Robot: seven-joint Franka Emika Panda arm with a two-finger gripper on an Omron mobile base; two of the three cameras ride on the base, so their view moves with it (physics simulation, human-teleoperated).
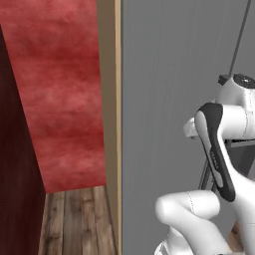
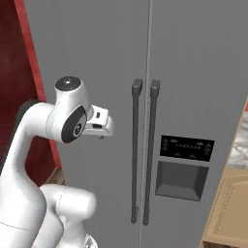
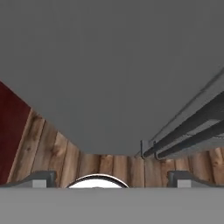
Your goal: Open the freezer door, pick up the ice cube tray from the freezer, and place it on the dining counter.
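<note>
While the freezer door (image 2: pixel 92 63) stands shut, its tall brushed grey panel takes the left half of the freezer (image 2: pixel 193 58) front in the right base view, bounded at its left edge by a red wall (image 1: pixel 60 89), with a plank floor (image 1: pixel 74 219) below. Further right, at the door's right edge, its bar handle (image 2: pixel 135 150) runs vertically, just beside the matching handle of the neighbouring door (image 2: pixel 151 150), which carries a dark dispenser panel (image 2: pixel 186 147). The door's long axis is upright, and so is the handle's; the flat face points out toward the robot. The ice cube tray is presumably behind this door and cannot be seen. As a judgement, the door is a stiff, fairly heavy slab that will swing rather than flex, and the smooth thin bar is the only sensible hold, best taken around mid-height, with the fingers closing across it. The end effector (image 3: pixel 111 179) has its fingertips (image 3: pixel 41 178) spread wide and empty, looking down the door face toward the floor, left of the handles and apart from them.
</note>
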